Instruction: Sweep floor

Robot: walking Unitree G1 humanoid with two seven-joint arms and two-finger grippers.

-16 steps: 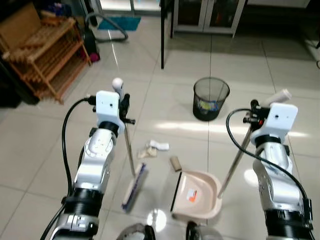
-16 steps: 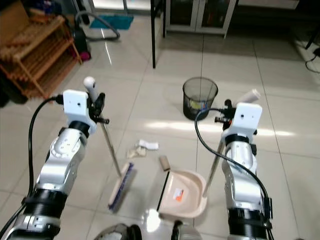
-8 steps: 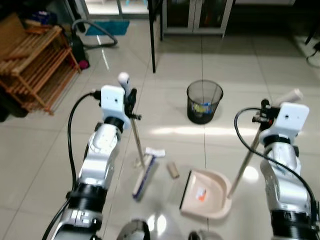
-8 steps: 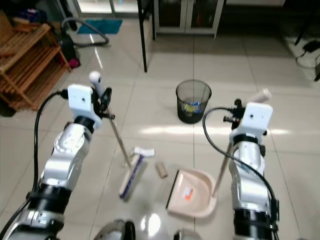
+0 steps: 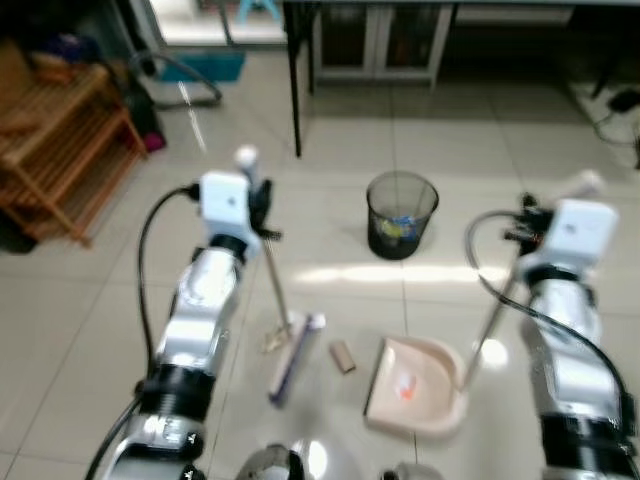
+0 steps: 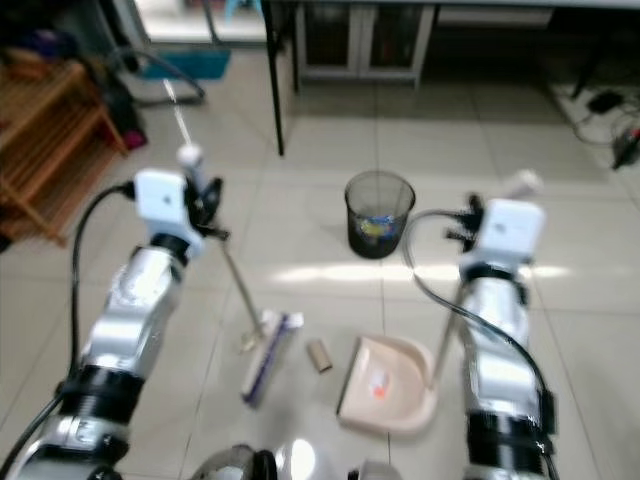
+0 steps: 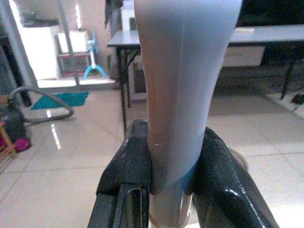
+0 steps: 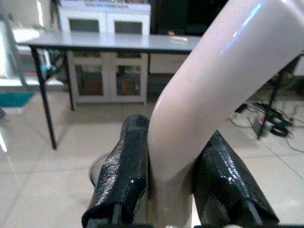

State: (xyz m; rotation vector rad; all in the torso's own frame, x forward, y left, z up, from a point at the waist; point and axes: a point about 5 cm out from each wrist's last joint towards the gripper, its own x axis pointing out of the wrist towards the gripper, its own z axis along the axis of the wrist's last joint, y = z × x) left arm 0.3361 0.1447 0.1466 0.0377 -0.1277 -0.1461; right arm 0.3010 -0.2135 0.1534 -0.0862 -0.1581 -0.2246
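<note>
My left gripper (image 5: pixel 260 203) is shut on the grey handle (image 7: pixel 178 85) of a broom, near its top. The broom's purple-and-white head (image 5: pixel 293 357) rests on the tiled floor. White paper scraps (image 5: pixel 274 340) lie against the head, and a small brown roll (image 5: pixel 342 356) lies between it and the dustpan. My right gripper (image 5: pixel 524 214) is shut on the cream handle (image 8: pixel 213 90) of a long-handled dustpan (image 5: pixel 418 388), which sits on the floor with its mouth towards the broom.
A black mesh bin (image 5: pixel 402 213) with some rubbish in it stands ahead, past the dustpan. A wooden rack (image 5: pixel 60 140) is at the left, a black table leg (image 5: pixel 294 80) and a cabinet (image 5: pixel 375 40) ahead, cables (image 5: pixel 620 100) at the far right.
The whole view has shifted as the camera moved. The broom head has come up against the white paper scraps, which lay apart from it before. Both grippers keep their grip.
</note>
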